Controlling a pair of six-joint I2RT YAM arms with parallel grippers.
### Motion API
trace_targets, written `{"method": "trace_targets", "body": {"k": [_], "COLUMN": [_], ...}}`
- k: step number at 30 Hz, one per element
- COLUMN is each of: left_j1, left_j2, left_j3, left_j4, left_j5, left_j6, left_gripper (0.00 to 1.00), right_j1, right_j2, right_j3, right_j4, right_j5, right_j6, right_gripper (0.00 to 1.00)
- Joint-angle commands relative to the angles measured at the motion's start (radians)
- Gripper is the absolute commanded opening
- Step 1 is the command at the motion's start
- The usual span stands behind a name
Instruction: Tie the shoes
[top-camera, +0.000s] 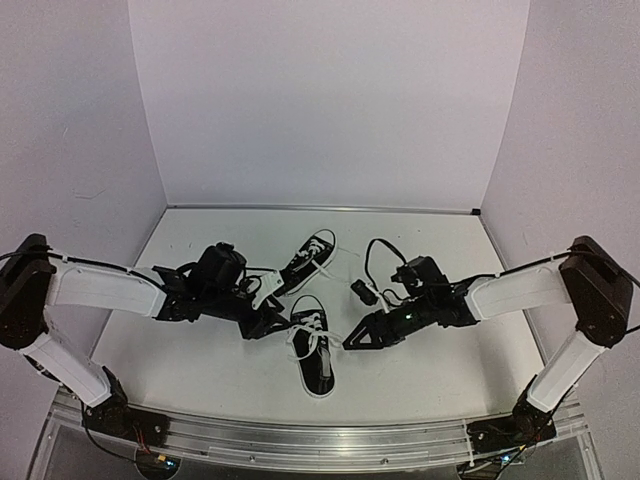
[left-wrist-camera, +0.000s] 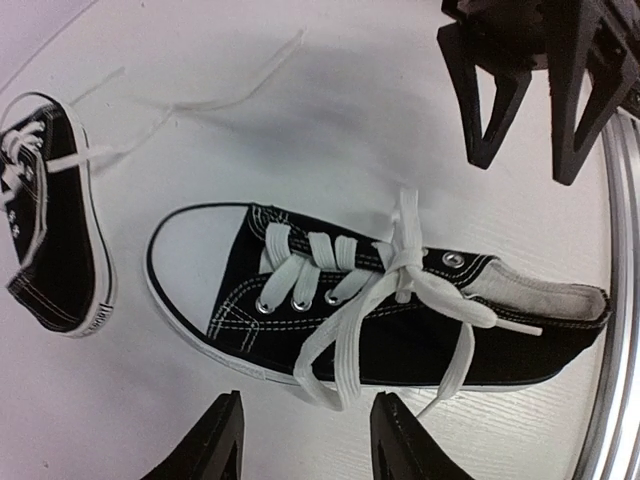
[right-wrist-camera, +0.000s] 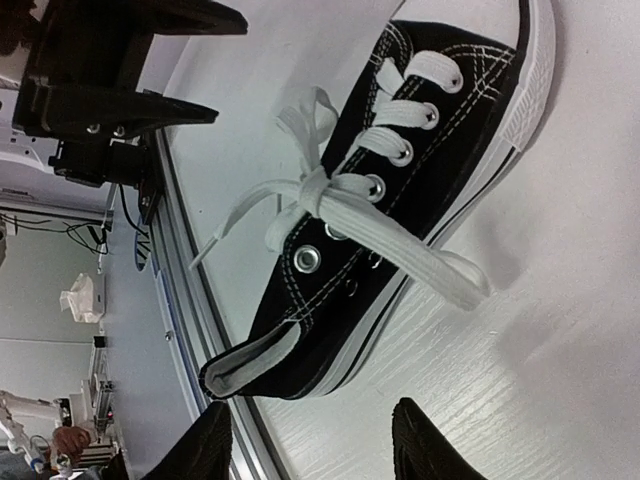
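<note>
One loose-laced shoe (left-wrist-camera: 55, 240) cropped by the left wrist view, beside the tied shoe (left-wrist-camera: 400, 335), tied shoe black with white bow, left claw (left-wrist-camera: 305, 450) and right claw (right-wrist-camera: 315, 445) spread, empty

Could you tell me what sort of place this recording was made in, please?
Probably a robotics lab's test booth: plain white walls enclose a white table, the left arm and right arm are bolted to an aluminium rail, and a cluttered workroom shows beyond it.
</note>
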Motion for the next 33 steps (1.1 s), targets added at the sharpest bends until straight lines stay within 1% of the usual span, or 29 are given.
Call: {"method": "trace_targets", "body": {"k": [1,4,7,9,14,16,20,23,29,31,33], "left_j1": [0.005,-0.003,-0.034,-0.066,-0.136,-0.147,-0.152,-0.154,-0.154,-0.154,-0.154], "left_j2": [-0.118,-0.145,-0.125,-0.089,0.043,0.078,0.122,0.147,0.184,0.193,0.202], "left_j3": [-0.011,-0.001,0.028,0.067,0.196,0.223,0.256,0.283,0.306,0.309,0.318], "left_j4": [-0.026,-0.026,-0.020,-0.033,-0.155,-0.166,-0.177,-0.197,-0.225,-0.228,-0.239], "left_j5": [-0.015,-0.002,0.024,0.022,-0.006,-0.006,0.001,0.001,-0.002,-0.006,-0.018], "left_j6": [-0.024,-0.058,-0.109,-0.125,-0.136,-0.148,-0.167,-0.171,-0.173,-0.173,-0.173], "left_gripper": [0.48,0.48,0.49,0.50,0.50,0.50,0.50,0.50,0.51,0.48,0.43], "right_j1": [-0.036,-0.077,-0.100,-0.104,-0.108,-0.110,-0.110,-0.110,-0.108,-0.104,-0.094], "right_j2": [-0.091,-0.107,-0.070,-0.016,0.096,0.132,0.206,0.257,0.318,0.334,0.344], "right_j3": [0.010,0.028,0.078,0.119,0.187,0.208,0.254,0.279,0.291,0.296,0.298], "right_j4": [-0.037,-0.040,-0.047,-0.056,-0.065,-0.067,-0.073,-0.075,-0.072,-0.070,-0.071], "right_j5": [-0.004,0.011,0.047,0.056,0.071,0.091,0.134,0.103,0.020,-0.024,-0.053], "right_j6": [-0.040,-0.049,-0.062,-0.079,-0.109,-0.125,-0.162,-0.193,-0.235,-0.242,-0.250], "right_gripper": [0.55,0.57,0.57,0.55,0.51,0.50,0.45,0.42,0.41,0.41,0.41]}}
